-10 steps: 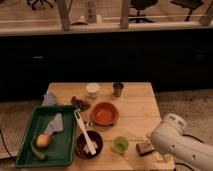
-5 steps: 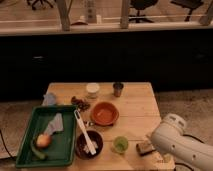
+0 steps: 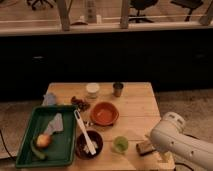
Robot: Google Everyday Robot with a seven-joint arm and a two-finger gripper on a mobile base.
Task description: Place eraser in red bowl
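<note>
The red bowl [image 3: 104,114] stands empty near the middle of the wooden table [image 3: 135,107]. A small brownish block [image 3: 144,148], which looks like the eraser, lies near the table's front right edge. My white arm [image 3: 177,141] reaches in from the lower right. My gripper [image 3: 152,146] is at the arm's end, right next to the block and mostly hidden by the arm. The bowl is up and to the left of the gripper.
A green tray [image 3: 26,150] with an orange fruit [image 3: 44,141] and a grey cloth sits at the left. A dark bowl [image 3: 90,145] holds a white spatula. A green cup [image 3: 120,145], a white cup [image 3: 92,90] and a dark cup [image 3: 118,89] stand around the red bowl.
</note>
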